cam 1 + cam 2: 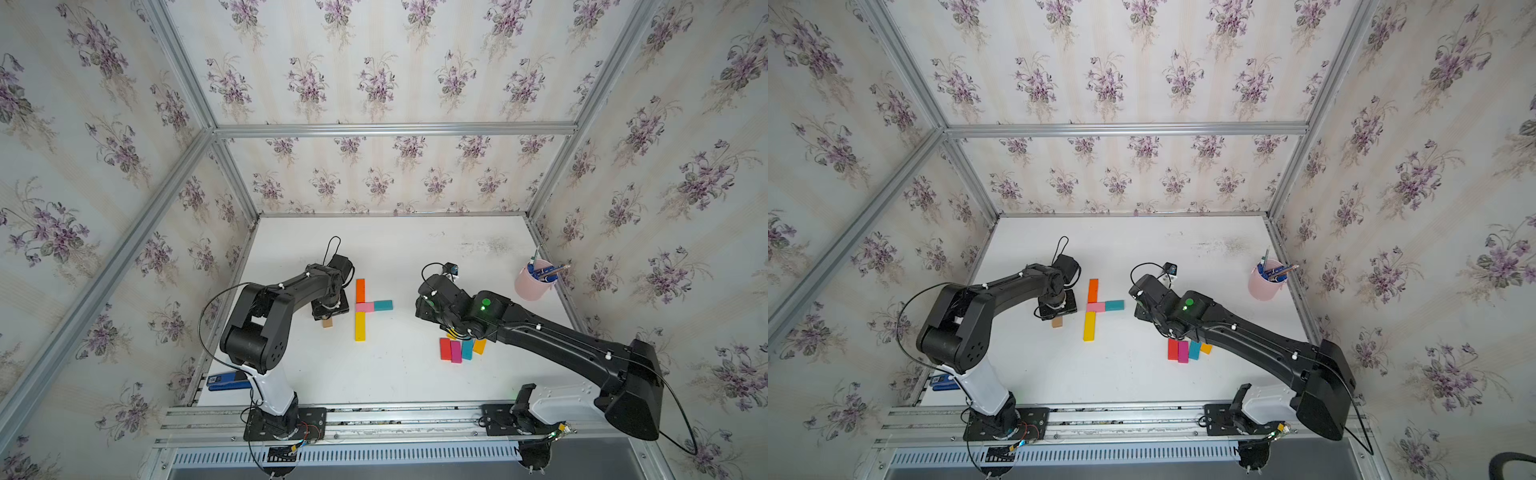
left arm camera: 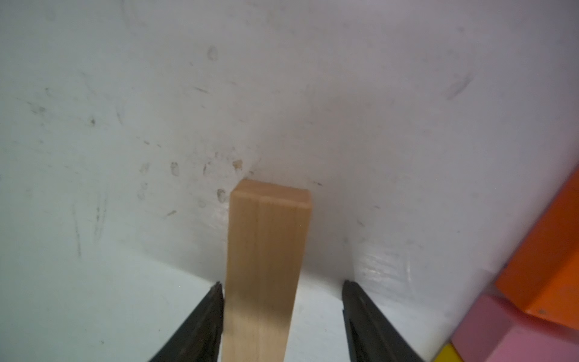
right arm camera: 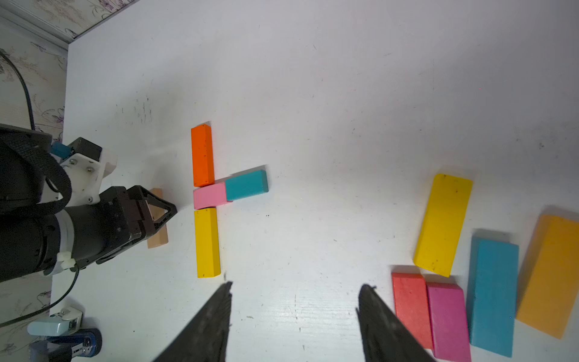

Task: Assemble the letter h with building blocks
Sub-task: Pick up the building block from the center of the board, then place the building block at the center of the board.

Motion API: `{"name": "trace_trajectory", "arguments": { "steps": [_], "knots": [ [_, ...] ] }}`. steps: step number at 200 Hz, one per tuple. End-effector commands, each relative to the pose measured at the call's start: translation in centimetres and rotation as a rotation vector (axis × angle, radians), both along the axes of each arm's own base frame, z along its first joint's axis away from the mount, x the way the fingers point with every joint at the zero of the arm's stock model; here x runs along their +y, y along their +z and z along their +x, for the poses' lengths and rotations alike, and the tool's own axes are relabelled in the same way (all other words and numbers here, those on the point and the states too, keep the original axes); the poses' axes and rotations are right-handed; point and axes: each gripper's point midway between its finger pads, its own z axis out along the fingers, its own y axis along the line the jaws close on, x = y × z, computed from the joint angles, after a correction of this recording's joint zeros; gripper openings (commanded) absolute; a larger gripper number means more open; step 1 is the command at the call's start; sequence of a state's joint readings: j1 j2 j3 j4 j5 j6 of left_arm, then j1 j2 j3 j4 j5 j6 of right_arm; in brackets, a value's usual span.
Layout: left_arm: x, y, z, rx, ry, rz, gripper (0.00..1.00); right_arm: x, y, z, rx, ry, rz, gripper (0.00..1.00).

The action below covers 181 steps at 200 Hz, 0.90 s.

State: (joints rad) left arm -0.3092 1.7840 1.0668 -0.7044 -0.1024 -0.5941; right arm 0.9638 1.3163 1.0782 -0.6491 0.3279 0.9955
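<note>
At the centre of the white table (image 1: pixel 415 249), in both top views, four building blocks (image 1: pixel 1096 307) lie flat and joined. A short orange wooden bar (image 1: pixel 360 290) and a long yellow wooden bar (image 1: pixel 360 326) form one upright line, orange above, with a short pink wooden bar (image 1: pixel 365 307) touching both between them. A short teal wooden bar (image 1: pixel 382 305) butts against the pink bar's right end, slightly tilted.

Just left of that line, the left gripper (image 2: pixel 281 283) stands over a plain tan wooden bar (image 2: pixel 268 250), which lies on the table parallel with the yellow bar and apart from it. The left wrist view shows the fingers astride it: one finger (image 2: pixel 206 319) is against its side and a clear gap separates the other from it, so the bar is not clamped.

Lower right of centre, five more blocks lie together: a red wooden bar (image 3: pixel 411 308) and a magenta wooden bar (image 3: pixel 448 319) touching side by side, a blue wooden bar (image 3: pixel 492 294) just beside the magenta, an amber wooden bar (image 3: pixel 551 275) beyond it, and a second yellow bar (image 3: pixel 442 224), tilted, near the red bar's end. The right gripper (image 3: pixel 296 285) hangs over bare table between the two groups, its fingers spread wide with nothing between them.

A pale pink cup of pens (image 1: pixel 533 284) stands near the table's right edge; a blue stapler (image 1: pixel 226 380) lies at lower left.
</note>
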Motion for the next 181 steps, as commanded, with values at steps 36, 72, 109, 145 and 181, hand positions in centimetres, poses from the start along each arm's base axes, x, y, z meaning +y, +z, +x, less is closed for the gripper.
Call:
{"name": "trace_trajectory", "arguments": {
  "steps": [36, 72, 109, 145, 181],
  "knots": [
    [1.7, -0.1, -1.0, 0.029, -0.021, 0.075, 0.23, -1.0, 0.9, 0.3, -0.024, -0.030, -0.002, 0.65],
    [0.9, 3.3, -1.3, -0.033, -0.016, 0.017, 0.11, -2.7, 1.4, 0.4, -0.037, -0.065, -0.012, 0.65],
    [-3.9, 9.0, -3.2, -0.174, -0.109, -0.095, 0.08, -6.3, 1.5, 0.5, -0.041, -0.132, -0.002, 0.65],
    [-11.6, 8.6, -6.7, -0.153, -0.250, -0.171, 0.01, -8.6, 1.5, 0.2, -0.038, -0.168, -0.001, 0.65],
    [-17.3, 5.6, -7.8, -0.090, -0.319, -0.204, 0.00, -8.4, 0.2, -0.3, -0.004, -0.149, 0.002, 0.65]
  ]
}}
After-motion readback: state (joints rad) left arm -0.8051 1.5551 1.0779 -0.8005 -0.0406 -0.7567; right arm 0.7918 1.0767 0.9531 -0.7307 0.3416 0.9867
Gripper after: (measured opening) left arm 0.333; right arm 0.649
